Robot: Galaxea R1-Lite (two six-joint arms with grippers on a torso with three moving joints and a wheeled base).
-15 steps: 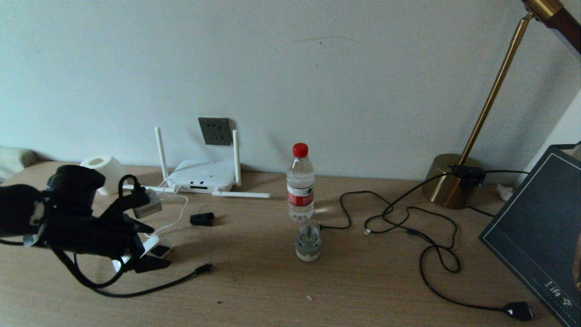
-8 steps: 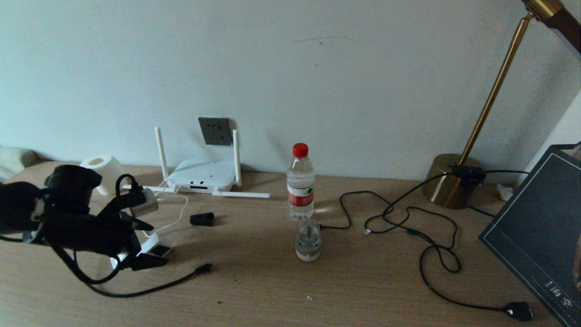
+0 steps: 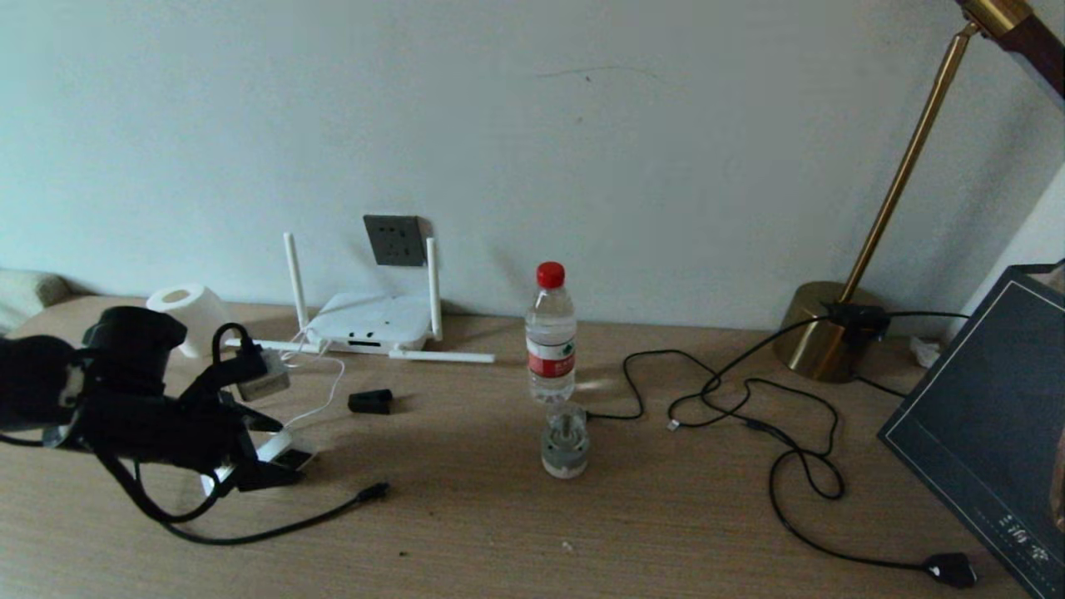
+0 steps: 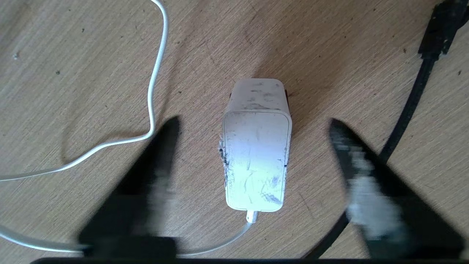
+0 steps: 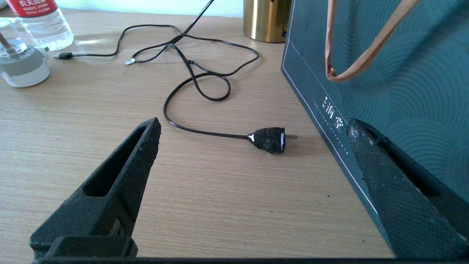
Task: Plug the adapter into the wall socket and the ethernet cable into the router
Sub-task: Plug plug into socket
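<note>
— How was the left arm posed?

— It reached in low over the desk's left part, wrist bent down. The left pincer hung straight over the small white cube-shaped adapter, its two black fingers spread to either side of the cube with bare wood showing between each tip and the plastic, so it gripped nothing.

— And the adapter itself?

— It lay flat on the wood near the desk's left front, scuffed grey, with its thin white cord leaving one end and looping away across the grain. The long thin black ethernet cable curved along the front edge just beside it.

— The right arm?

— Parked low by the right front corner. The right pincer stood wide apart and empty, facing a chunky black plug on a thin black lead and a dark teal paper bag with tan handles.

— What else did the room show?

— The flat white router sat against the back edge, two antennas upright and two lying flat. The dark grey square wall socket was set in the pale wall just above it. A white paper roll stood near the back left corner, a small black oblong block in front of the router, a clear water bottle with a red cap mid-desk, and a brass lamp towards the back right.
</note>
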